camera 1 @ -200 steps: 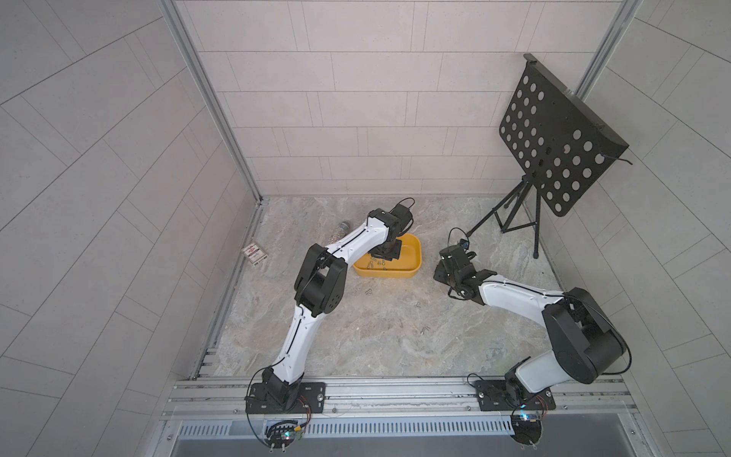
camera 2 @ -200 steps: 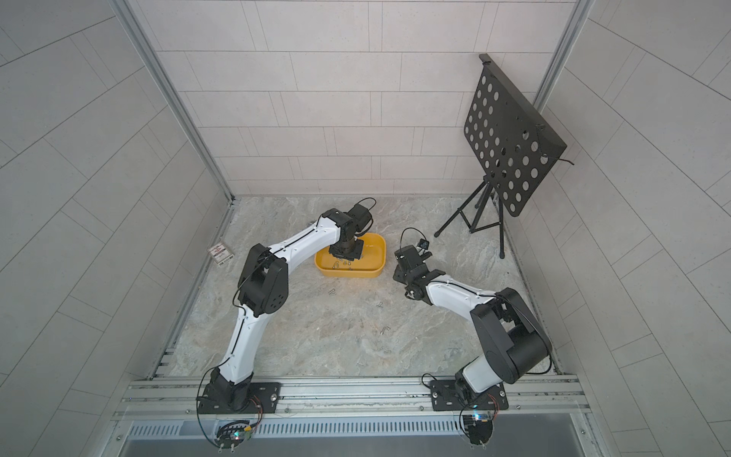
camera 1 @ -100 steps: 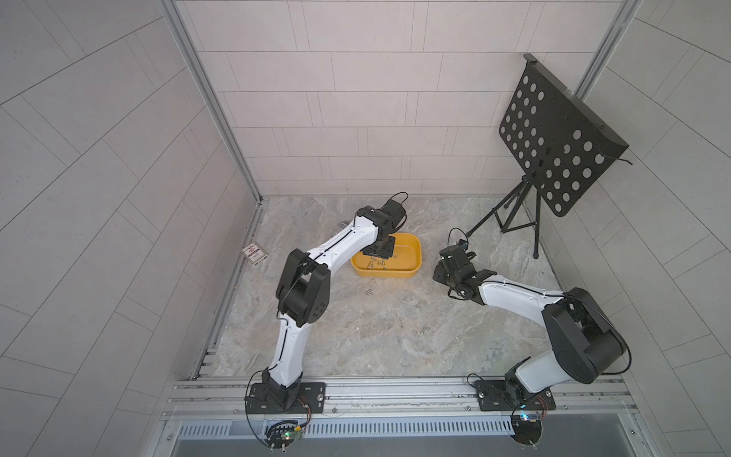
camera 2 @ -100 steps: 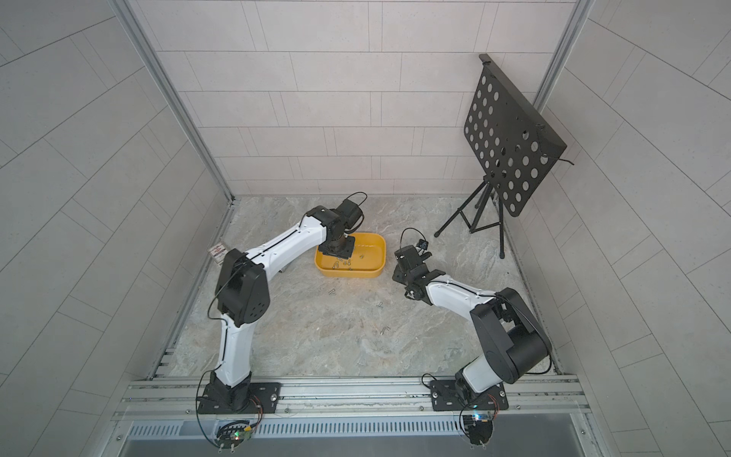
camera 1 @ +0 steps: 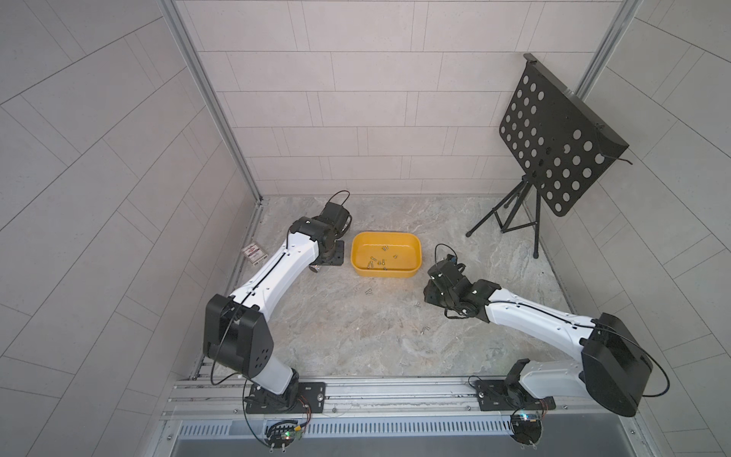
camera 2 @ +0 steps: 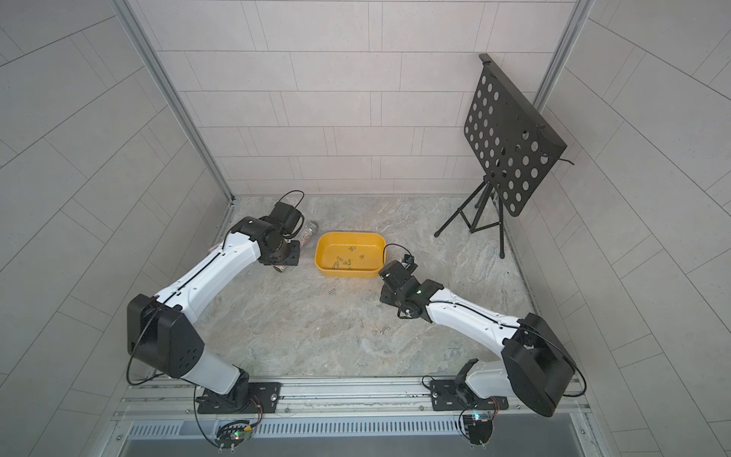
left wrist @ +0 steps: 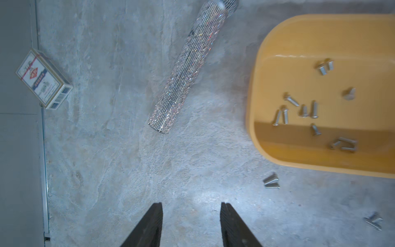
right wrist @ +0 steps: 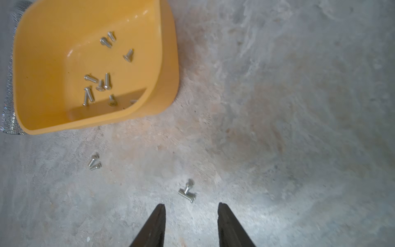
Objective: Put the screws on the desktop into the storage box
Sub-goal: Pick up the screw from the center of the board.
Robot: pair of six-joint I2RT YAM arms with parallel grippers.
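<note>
1. The storage box [camera 1: 385, 273] sits on the desktop [camera 1: 336, 344] near the centre of the frame in both top views, with its long side running left to right.
2. About a dozen of the screws [left wrist: 303, 109] lie scattered on the box floor.
3. More screws are on the desktop. A touching pair [camera 1: 368, 292] lies just below the box's lower left corner, two more [camera 1: 417, 304] lie below its lower right corner, and others [camera 1: 425, 328] lie lower in the frame.
4. The left gripper [left wrist: 191, 206] is left of the box in the top views. Its jaws stand apart with only bare desktop between them.
5. The right gripper [right wrist: 191, 207] is right of and below the box. Its jaws are also apart and empty. Two crossed screws [right wrist: 187, 192] lie just ahead of its fingertips, not touching them.
6. A glittery tube [left wrist: 188, 70] lies flat near the box's left end, apart from it.
7. A small card box [camera 1: 254, 253] rests at the desktop's left edge.
8. A black perforated stand [camera 1: 553, 138] on a tripod fills the upper right.
</note>
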